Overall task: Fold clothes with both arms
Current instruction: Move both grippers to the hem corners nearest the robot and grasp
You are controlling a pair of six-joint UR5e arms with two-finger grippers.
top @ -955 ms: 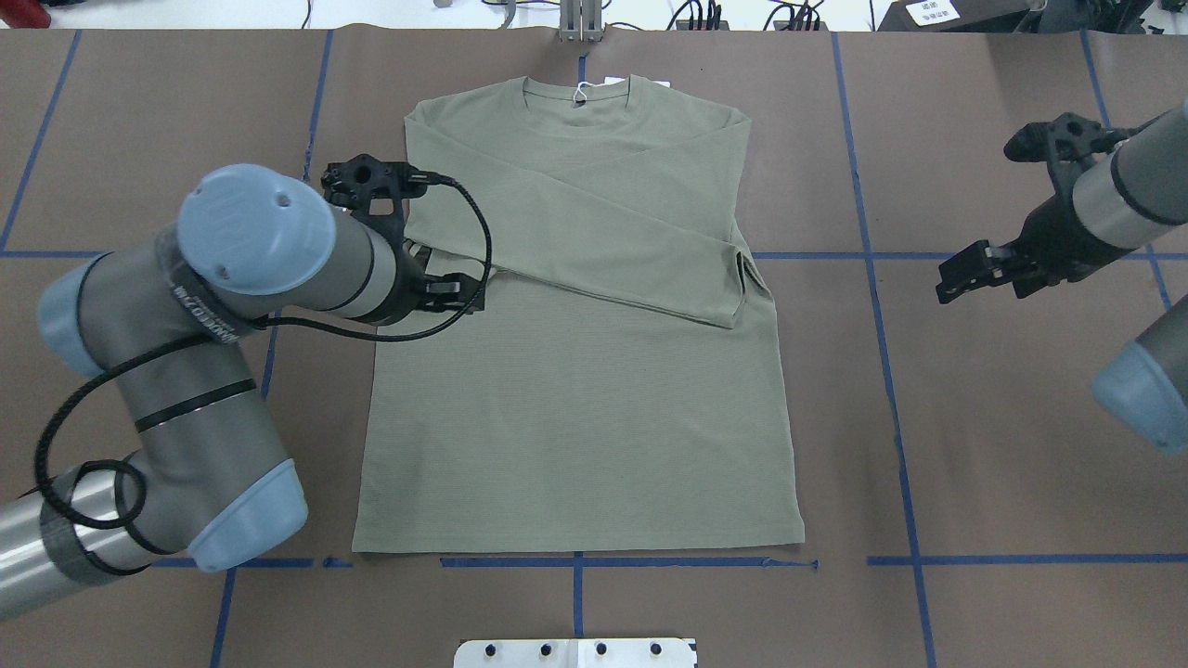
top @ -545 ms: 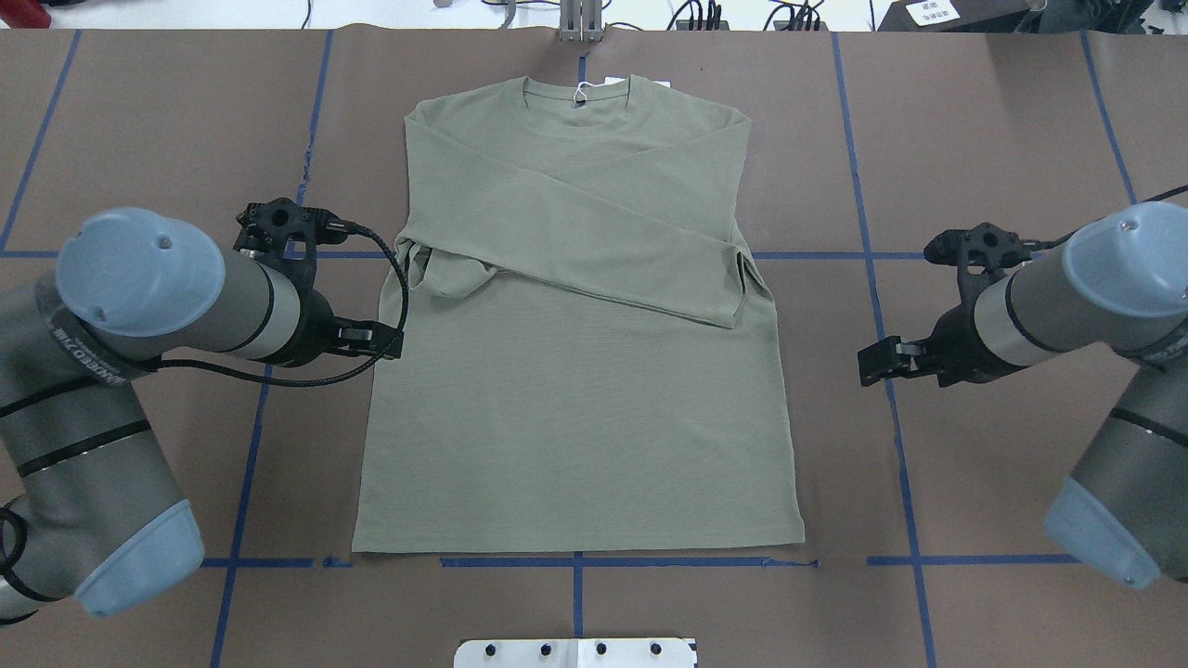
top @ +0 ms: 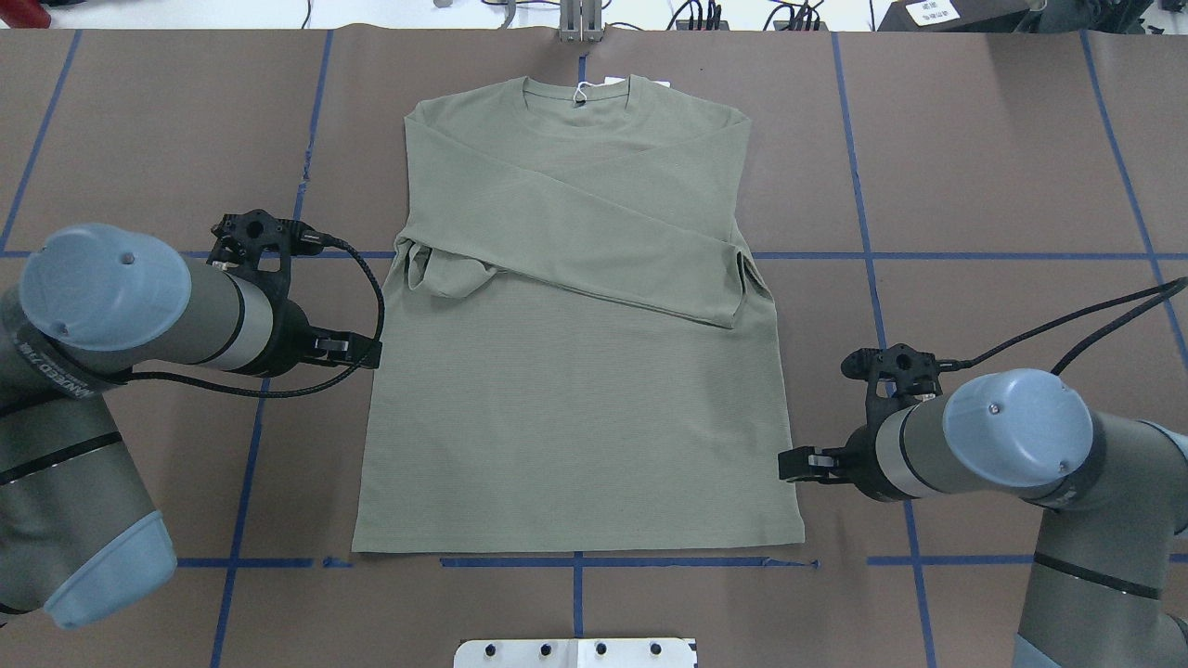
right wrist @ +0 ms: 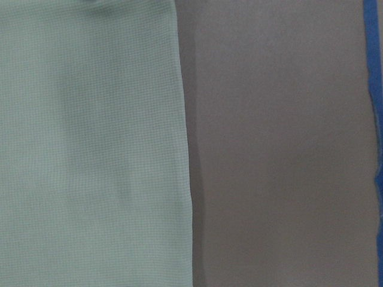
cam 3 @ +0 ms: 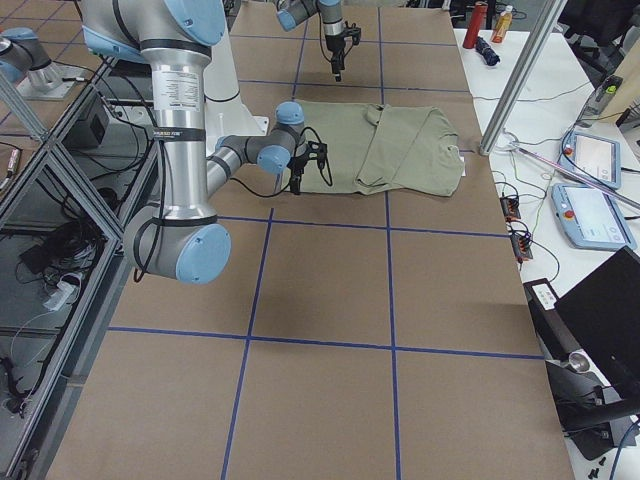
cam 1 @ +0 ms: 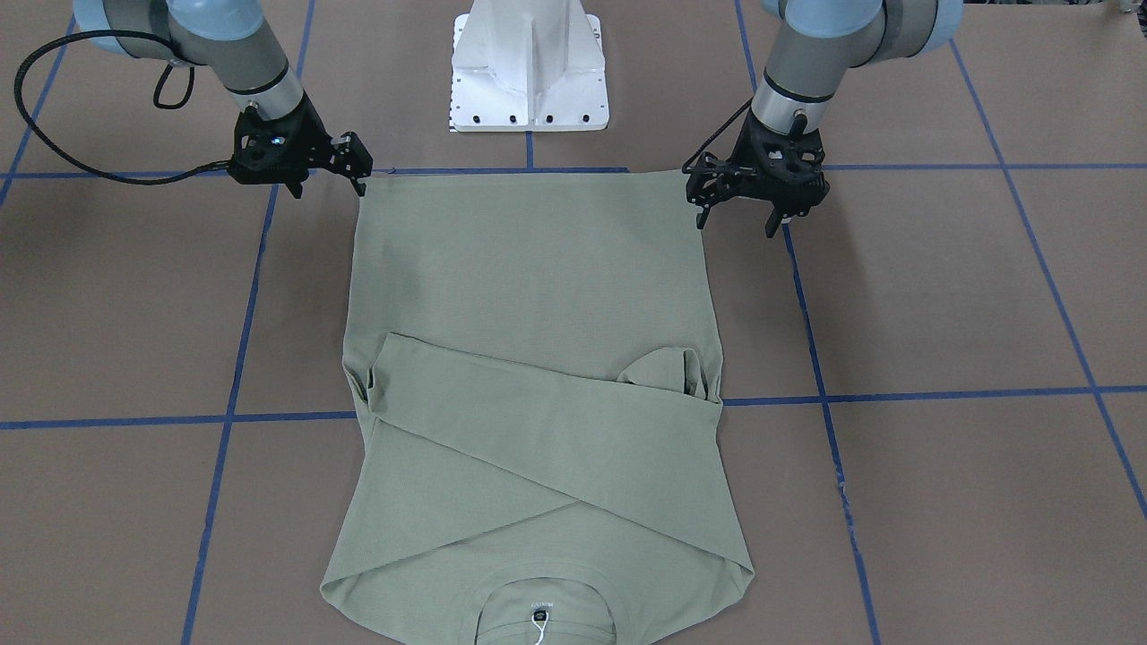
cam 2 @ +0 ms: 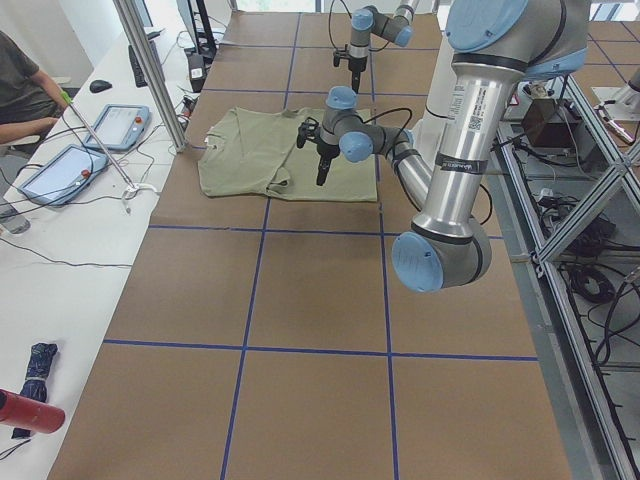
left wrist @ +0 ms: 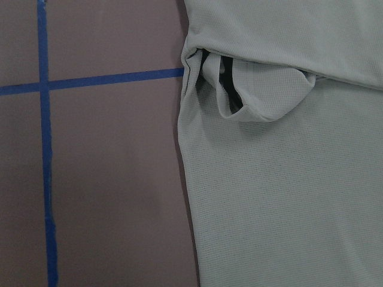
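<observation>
The clothes are one sage-green long-sleeved shirt (top: 575, 399) lying flat, collar away from the robot, both sleeves crossed over the chest. A white hang tag (top: 580, 93) sits at the collar. My left gripper (top: 367, 351) hovers just outside the shirt's left side edge, below the tucked cuff (left wrist: 239, 98). In the front view the left gripper (cam 1: 737, 219) is open and empty. My right gripper (top: 789, 464) is at the shirt's right side edge, near the hem. There the right gripper (cam 1: 329, 186) is also open and holds nothing. The right wrist view shows only shirt (right wrist: 90, 143) and table.
Blue tape lines (top: 974, 255) grid the brown table. The white pedestal base (cam 1: 529, 72) stands at the near edge, behind the hem. A metal post (top: 580, 23) rises at the far edge. A side bench with tablets (cam 2: 110, 125) and a seated person lies beyond.
The left gripper left the cuff lying on the shirt and drew back to the left side edge. The right arm swung in from the far right to the right edge near the hem.
</observation>
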